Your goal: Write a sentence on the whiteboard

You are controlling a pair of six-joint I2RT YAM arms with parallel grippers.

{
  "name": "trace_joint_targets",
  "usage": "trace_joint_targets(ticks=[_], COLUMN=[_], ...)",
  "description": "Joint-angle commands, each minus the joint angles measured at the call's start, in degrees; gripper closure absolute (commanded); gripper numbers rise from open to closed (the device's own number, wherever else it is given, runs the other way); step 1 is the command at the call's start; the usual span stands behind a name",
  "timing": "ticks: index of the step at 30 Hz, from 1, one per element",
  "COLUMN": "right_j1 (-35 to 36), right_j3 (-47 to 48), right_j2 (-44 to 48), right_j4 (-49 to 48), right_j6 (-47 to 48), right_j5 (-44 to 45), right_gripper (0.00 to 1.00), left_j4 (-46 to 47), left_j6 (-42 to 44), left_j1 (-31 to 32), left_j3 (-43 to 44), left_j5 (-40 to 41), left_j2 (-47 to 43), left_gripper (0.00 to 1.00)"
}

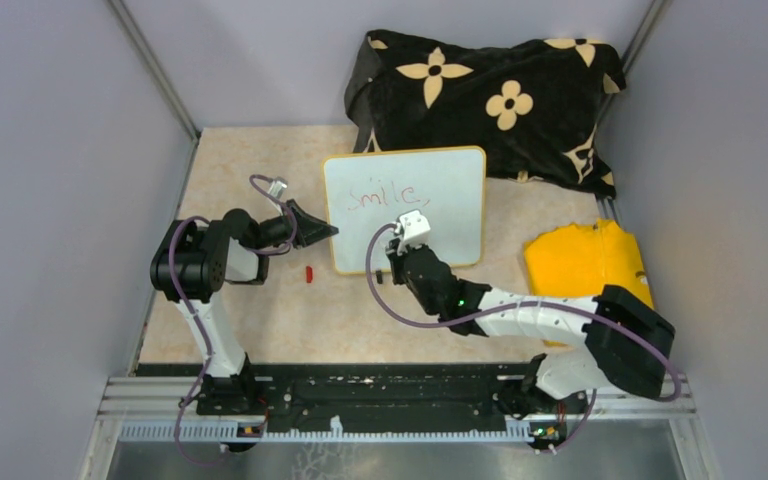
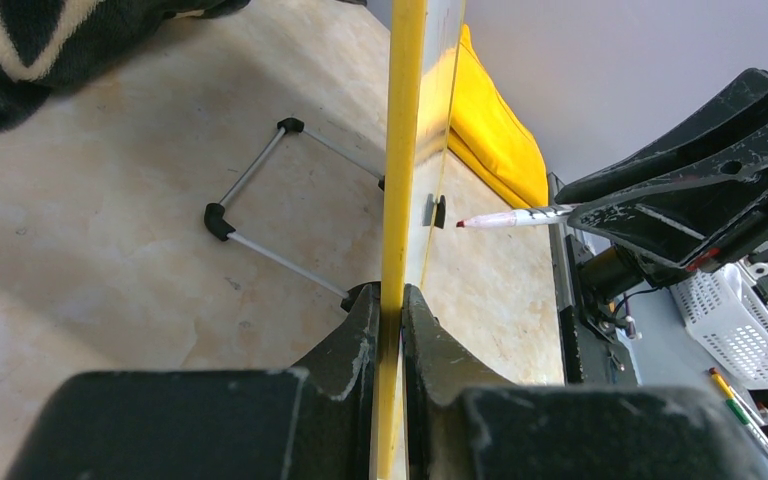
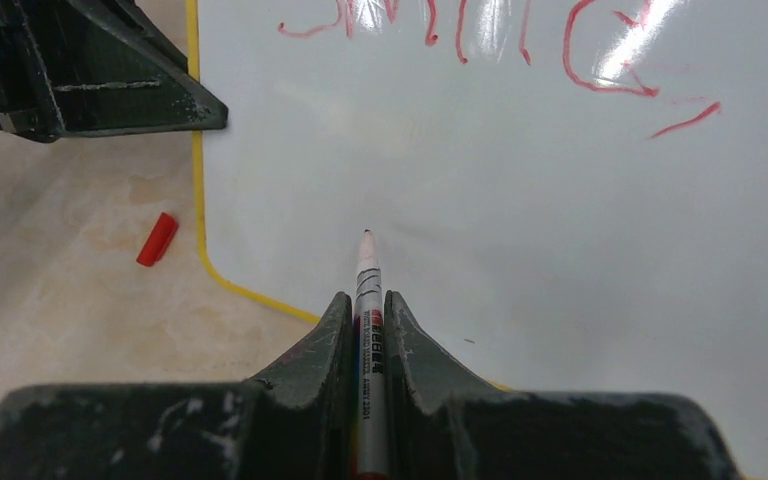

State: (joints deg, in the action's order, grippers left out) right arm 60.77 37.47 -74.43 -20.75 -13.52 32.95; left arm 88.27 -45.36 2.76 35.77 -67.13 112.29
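The whiteboard (image 1: 440,225) stands tilted mid-table, with a yellow frame (image 2: 400,150). Red lettering (image 1: 390,195) in one line reads "Smile,", and it also shows in the right wrist view (image 3: 600,70). My left gripper (image 1: 332,232) is shut on the board's left edge (image 2: 391,300). My right gripper (image 1: 400,240) is shut on a red marker (image 3: 368,290), cap off. The marker tip points at the bare white surface (image 3: 560,250) below the lettering. In the left wrist view the marker (image 2: 510,217) ends just short of the board.
A red marker cap (image 1: 309,273) lies on the table left of the board. A black flower-patterned cloth (image 1: 490,90) lies behind the board and a yellow cloth (image 1: 585,260) at the right. A wire stand (image 2: 260,200) props the board. Grey walls close in both sides.
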Motion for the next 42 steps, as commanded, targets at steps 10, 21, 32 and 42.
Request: trace_joint_targets(ticks=[10, 21, 32, 42], right_j1=[1.78, 1.99, 1.98, 1.98], right_j3=[7.82, 9.72, 11.95, 14.12], right_j2=[-6.77, -9.18, -11.73, -14.11], right_j4=[-9.20, -6.50, -4.38, -2.00], right_j6=[3.76, 3.50, 2.89, 2.76], right_j5=[-0.21, 0.21, 2.34, 3.24], right_gripper=[1.00, 1.00, 1.00, 1.00], left_j4=[-1.56, -2.00, -2.66, -3.19], left_j6=[1.75, 1.86, 2.10, 2.30], left_j1=[0.22, 0.22, 0.42, 0.66], left_j3=[1.27, 1.42, 1.64, 1.73], left_j5=[0.64, 0.60, 0.51, 0.42], left_j2=[1.18, 1.22, 1.22, 1.10], left_gripper=[0.93, 0.93, 0.94, 0.94])
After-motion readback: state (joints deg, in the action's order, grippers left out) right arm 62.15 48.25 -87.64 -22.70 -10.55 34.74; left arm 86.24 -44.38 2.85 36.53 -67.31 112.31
